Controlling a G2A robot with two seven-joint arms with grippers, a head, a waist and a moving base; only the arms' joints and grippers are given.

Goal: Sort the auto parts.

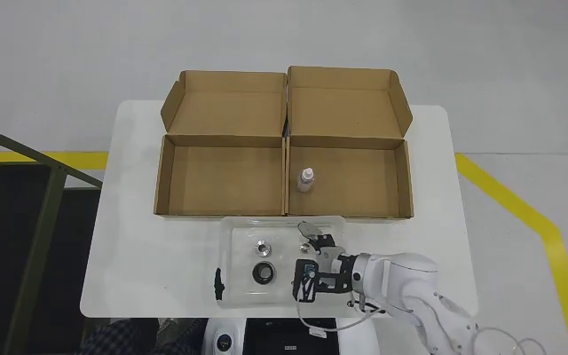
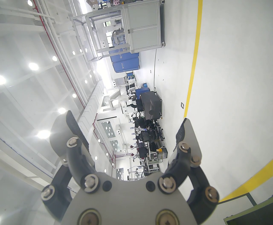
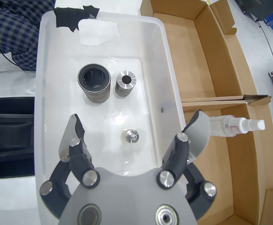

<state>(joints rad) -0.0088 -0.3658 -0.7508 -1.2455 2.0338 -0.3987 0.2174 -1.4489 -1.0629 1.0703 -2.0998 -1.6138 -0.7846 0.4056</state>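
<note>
A clear plastic bin (image 3: 168, 70) holds three metal parts. They are a black linear bearing (image 3: 93, 83), a silver cylinder with a dark bore (image 3: 125, 83) and a small shiny cap-like part (image 3: 131, 136). My right gripper (image 3: 136, 121) hangs open over the bin's end, the small part just below the gap between its fingers. From above, the bearing (image 1: 264, 272) and cylinder (image 1: 263, 247) lie left of that gripper (image 1: 300, 257). My left gripper (image 2: 127, 119) is open, holds nothing and points out into the room.
Two open cardboard boxes stand behind the bin, the left box (image 1: 222, 169) and the right box (image 1: 364, 173). A white spray bottle (image 1: 304, 180) stands in the right one, near the shared wall. Black tape (image 3: 70, 15) marks the bin's left rim.
</note>
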